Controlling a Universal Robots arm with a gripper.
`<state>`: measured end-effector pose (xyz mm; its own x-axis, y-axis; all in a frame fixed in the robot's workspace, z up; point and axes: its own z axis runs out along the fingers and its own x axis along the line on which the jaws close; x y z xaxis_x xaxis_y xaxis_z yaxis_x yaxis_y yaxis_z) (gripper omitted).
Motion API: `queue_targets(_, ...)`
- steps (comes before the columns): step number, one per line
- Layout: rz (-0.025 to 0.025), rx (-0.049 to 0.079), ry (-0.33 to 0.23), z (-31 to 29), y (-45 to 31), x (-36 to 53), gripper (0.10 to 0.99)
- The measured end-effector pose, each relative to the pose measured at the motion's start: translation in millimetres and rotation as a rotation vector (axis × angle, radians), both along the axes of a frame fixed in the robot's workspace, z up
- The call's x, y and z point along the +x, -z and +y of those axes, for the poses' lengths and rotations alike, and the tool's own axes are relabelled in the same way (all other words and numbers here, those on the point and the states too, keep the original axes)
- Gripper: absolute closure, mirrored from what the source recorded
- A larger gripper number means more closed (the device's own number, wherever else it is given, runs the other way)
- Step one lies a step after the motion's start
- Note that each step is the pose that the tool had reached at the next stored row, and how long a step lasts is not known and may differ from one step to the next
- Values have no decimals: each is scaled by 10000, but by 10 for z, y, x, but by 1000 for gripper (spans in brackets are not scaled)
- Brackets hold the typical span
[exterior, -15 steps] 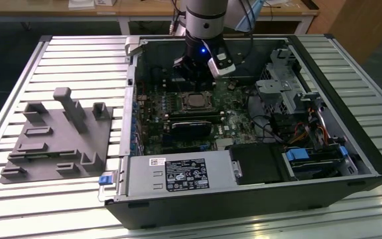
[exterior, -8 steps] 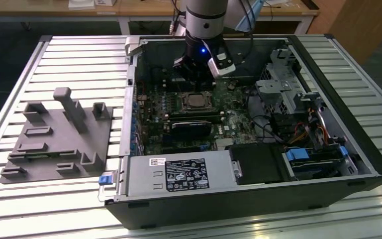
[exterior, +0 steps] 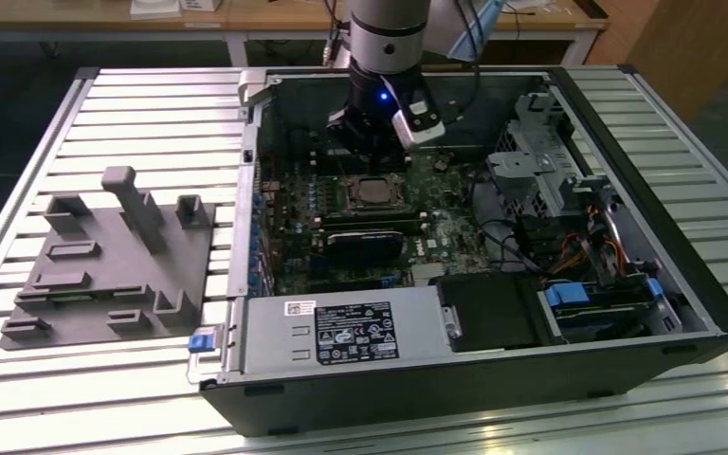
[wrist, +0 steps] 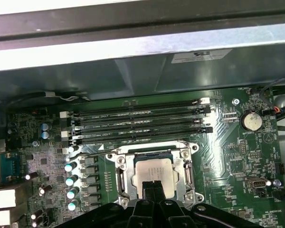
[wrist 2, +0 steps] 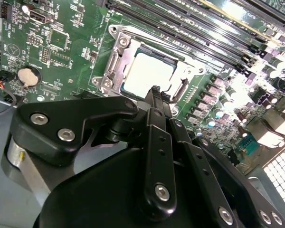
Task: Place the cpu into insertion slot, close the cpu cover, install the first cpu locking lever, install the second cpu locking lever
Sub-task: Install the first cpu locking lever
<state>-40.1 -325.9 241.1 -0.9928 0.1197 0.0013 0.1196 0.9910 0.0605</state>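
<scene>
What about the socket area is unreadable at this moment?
First wrist view: the black end effector covers one edge of the pale silvery square cpu and of the silvery metal frame cpu cover.
Both wrist views: whether the end effector touches the cpu cannot be told.
Exterior view: the locking levers are too small to tell latched from free.

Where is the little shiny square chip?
In the first wrist view, the cpu lies framed by the cpu cover, between the memory slots and the end effector.
</scene>
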Motion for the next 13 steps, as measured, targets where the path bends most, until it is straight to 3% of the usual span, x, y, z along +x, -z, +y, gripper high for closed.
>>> queue_targets(13,-1,0,0,0,0,-240,980)
